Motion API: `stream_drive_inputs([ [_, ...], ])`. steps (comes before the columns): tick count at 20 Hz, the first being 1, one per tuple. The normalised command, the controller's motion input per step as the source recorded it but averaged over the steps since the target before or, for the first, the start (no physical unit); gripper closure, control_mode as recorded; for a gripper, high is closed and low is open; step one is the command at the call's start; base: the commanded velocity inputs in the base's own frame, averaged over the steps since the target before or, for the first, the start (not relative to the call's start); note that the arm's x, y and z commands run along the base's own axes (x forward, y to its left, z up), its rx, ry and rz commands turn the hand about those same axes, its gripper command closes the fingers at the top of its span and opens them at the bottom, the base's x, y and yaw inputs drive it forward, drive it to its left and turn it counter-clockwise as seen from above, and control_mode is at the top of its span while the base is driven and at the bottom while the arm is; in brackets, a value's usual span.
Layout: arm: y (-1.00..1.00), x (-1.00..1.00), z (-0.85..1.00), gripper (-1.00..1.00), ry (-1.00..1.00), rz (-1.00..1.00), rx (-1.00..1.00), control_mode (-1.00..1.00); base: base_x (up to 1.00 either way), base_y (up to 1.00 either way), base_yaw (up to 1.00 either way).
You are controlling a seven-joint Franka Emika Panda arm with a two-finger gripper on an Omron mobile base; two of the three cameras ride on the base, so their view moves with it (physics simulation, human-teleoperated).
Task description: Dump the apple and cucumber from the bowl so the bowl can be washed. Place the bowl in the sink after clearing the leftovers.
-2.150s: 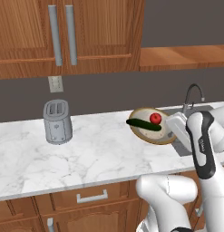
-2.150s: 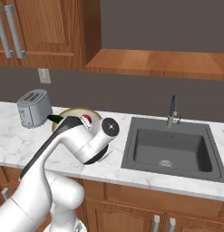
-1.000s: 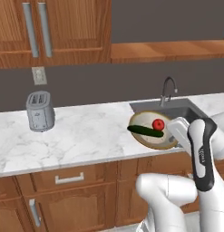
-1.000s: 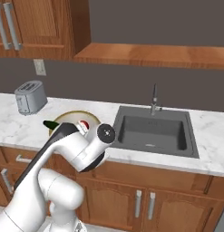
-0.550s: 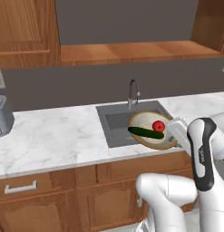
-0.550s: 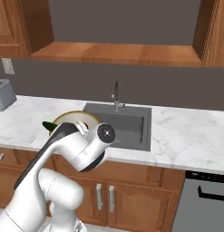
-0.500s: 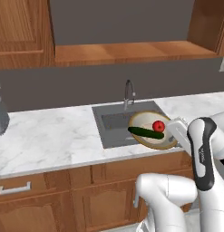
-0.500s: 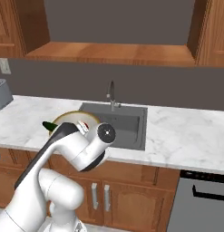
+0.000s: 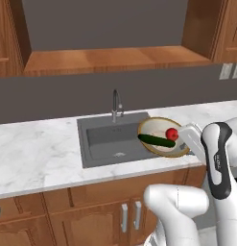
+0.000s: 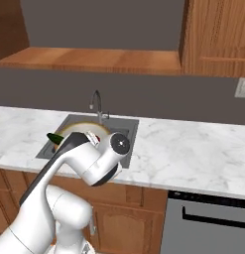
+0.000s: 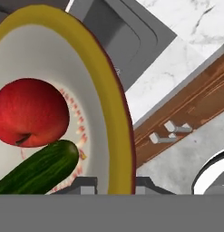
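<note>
- The gripper [image 11: 114,186] pinches the bowl [image 9: 156,126] by its near rim — one finger inside, one outside.
- The bowl hangs over the sink's [image 9: 103,138] right edge, tilted down towards the hand, with the apple [image 9: 171,134] and cucumber [image 9: 156,141] inside.
- The cucumber lies crosswise — tipping away from the hand should roll both out.

One apple [image 11: 31,112], one cucumber [image 11: 38,170], one bowl [image 11: 109,113].

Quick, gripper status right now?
Gripper: shut on the bowl rim; apple and cucumber inside.
</note>
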Motion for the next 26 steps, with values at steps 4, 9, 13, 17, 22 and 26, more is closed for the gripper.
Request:
stream_drive_inputs([
  [4, 0.0, 0.0, 0.0, 1.0, 0.0, 0.0, 0.0, 1.0, 0.56, -0.29, 0.0],
  [9, 0.0, 0.0, 0.0, 1.0, 0.0, 0.0, 0.0, 1.0, 0.16, -0.43, 0.0],
  [13, 0.0, 0.0, 0.0, 1.0, 0.0, 0.0, 0.0, 1.0, 0.3, -0.35, 0.0],
  [17, 0.0, 0.0, 0.0, 1.0, 0.0, 0.0, 0.0, 1.0, 0.42, -0.26, 0.0],
  [22, 0.0, 0.0, 0.0, 1.0, 0.0, 0.0, 0.0, 1.0, 0.4, -0.14, 0.0],
  [26, 0.0, 0.0, 0.0, 1.0, 0.0, 0.0, 0.0, 1.0, 0.31, -0.08, 0.0],
])
